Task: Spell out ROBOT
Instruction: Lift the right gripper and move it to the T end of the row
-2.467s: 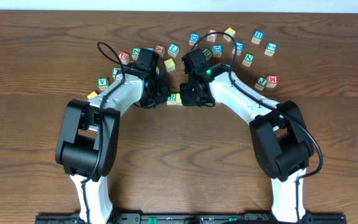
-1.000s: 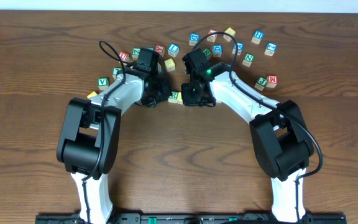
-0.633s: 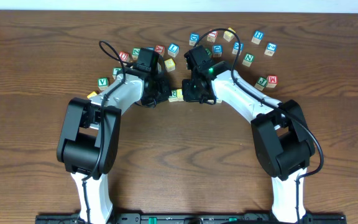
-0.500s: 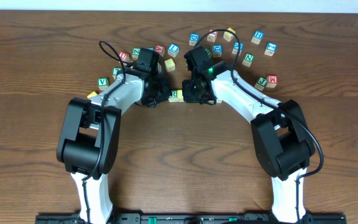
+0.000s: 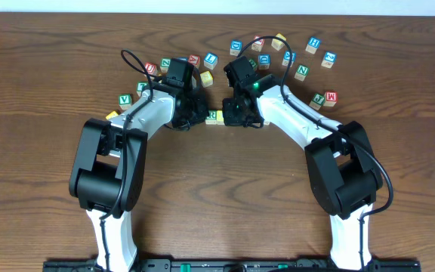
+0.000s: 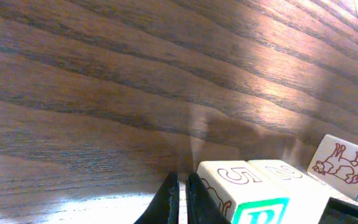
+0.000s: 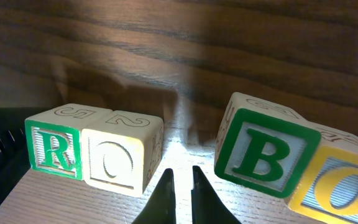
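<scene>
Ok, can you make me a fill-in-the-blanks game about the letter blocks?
1. The R block has its letter printed in ____.
2. The pale block touching the R block shows the letter ____.
3. Touching the B block, the block with the round letter is painted ____.
Missing words: green, O, yellow.

Under the arms and blocks there's a dark brown wooden table (image 5: 44, 75) with the grain running side to side, filling nearly the whole overhead view. Along the far edge sits a thin pale strip (image 5: 217, 6) — can't tell if it's wall or floor. Up close the wood has a sheen — soft bright glare patches, darker shadow between.
</scene>
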You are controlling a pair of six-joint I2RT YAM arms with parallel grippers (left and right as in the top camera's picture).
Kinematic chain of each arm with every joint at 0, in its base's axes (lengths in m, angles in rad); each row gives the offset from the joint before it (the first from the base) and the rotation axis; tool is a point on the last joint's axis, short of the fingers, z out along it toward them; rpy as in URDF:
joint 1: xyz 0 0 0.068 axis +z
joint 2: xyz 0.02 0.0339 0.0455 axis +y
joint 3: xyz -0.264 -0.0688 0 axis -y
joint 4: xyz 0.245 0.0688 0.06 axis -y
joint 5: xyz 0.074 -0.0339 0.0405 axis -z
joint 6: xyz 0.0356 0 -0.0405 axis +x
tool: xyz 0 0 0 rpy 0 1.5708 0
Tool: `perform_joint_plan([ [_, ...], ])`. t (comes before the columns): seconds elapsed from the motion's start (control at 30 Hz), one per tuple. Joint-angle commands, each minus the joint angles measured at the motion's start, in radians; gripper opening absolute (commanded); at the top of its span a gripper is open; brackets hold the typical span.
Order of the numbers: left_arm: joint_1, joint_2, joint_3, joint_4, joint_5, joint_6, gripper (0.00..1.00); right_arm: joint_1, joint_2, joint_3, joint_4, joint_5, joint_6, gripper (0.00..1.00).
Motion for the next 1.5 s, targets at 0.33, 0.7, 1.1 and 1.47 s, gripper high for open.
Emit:
perform_joint_plan([
  [0.33,-0.004,0.029,-0.006,-0.005,0.009,0.009,0.07,-0.037,-0.127,0.025,0.001,0.122,0.004,0.01],
  [0.7,-0.004,0.029,-0.006,-0.005,0.009,0.009,0.08,-0.082,-0.021,0.023,0.09,0.166,-0.008,0.01],
  [1.1,-0.004,0.029,-0.006,-0.005,0.009,0.01,0.07,-0.139,-0.028,0.026,0.056,0.14,0.012,0.01],
  [1.47,-0.004,0.029,-0.006,-0.005,0.009,0.01,0.07,-0.211,-0.08,0.024,-0.12,0.097,0.027,0.01],
])
